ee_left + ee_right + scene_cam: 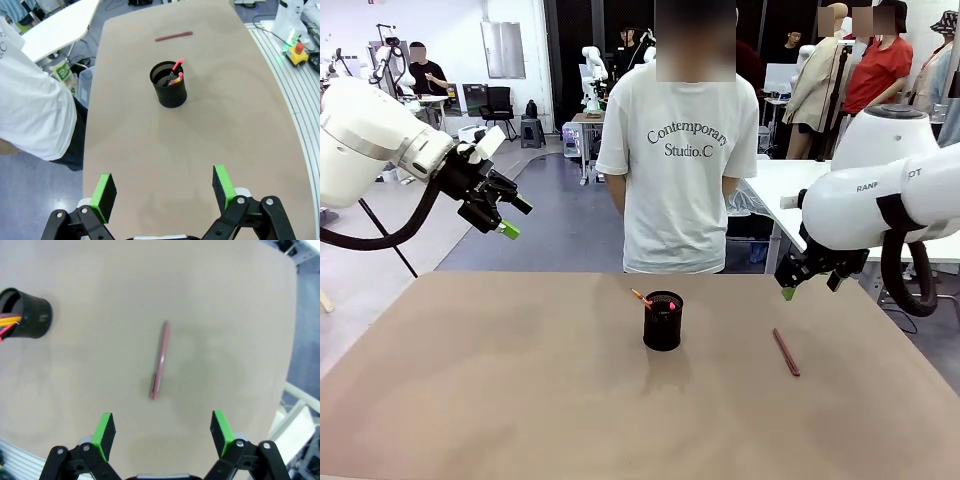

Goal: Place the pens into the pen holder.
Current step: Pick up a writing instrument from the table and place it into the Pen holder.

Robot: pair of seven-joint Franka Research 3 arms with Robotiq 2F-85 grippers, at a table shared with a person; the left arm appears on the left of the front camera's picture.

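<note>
Pens lie in two places, and we take them from our side outward. Closest to us, our left gripper [165,187] is raised high at the left side of the table [470,400]. Its green-padded fingers are spread wide with nothing between them, and its wrist camera looks along the brown tabletop. Our right gripper [162,427] hovers above the right side, likewise spread and empty. Its wrist camera looks down on the reddish-pink pen [159,361], which lies flat on the bare surface, clear of both fingers and well apart from the cup. Farther in, near the middle of the table, the pen holder [662,322] stands upright, a black mesh cylinder with a solid rim. Inside it we see the yellow-orange pencil [639,297] leaning so that its end pokes over the rim on our left. The black pen with red ends [178,62] stands just beside it, one red end above the rim. Beyond the far edge, a person [685,170] in a white printed T-shirt stands facing us, close to the table and in line with the holder.
</note>
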